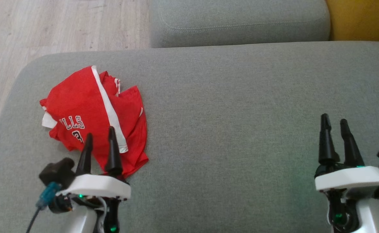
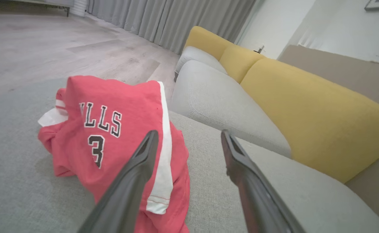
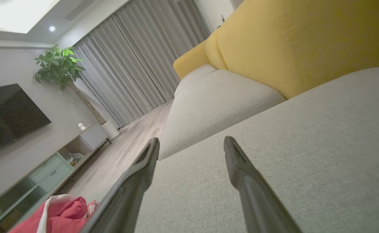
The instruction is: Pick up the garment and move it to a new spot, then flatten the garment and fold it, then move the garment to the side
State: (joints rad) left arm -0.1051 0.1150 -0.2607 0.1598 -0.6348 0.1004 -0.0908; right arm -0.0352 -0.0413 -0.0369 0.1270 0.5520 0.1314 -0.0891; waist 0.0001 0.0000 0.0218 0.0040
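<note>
Head view looking down on grey sofa seat (image 1: 228, 106), both wrist views low along it, all sharing red garment (image 1: 79, 103)

Holds the left gripper (image 1: 100, 132) at the lower left of the head view, its two dark fingers (image 1: 113, 152) parted, pointing up and forward, nothing between them. Holds the right gripper (image 1: 334, 118) at the lower right, parted likewise, fingers leaning slightly left. Rests both on a white wrist housing (image 1: 98, 189), each lit green underneath. Trails a cable (image 1: 47, 194) with a blue plug from the left wrist. Spreads wide in each wrist view (image 2: 189, 133) (image 3: 192, 139).
</note>
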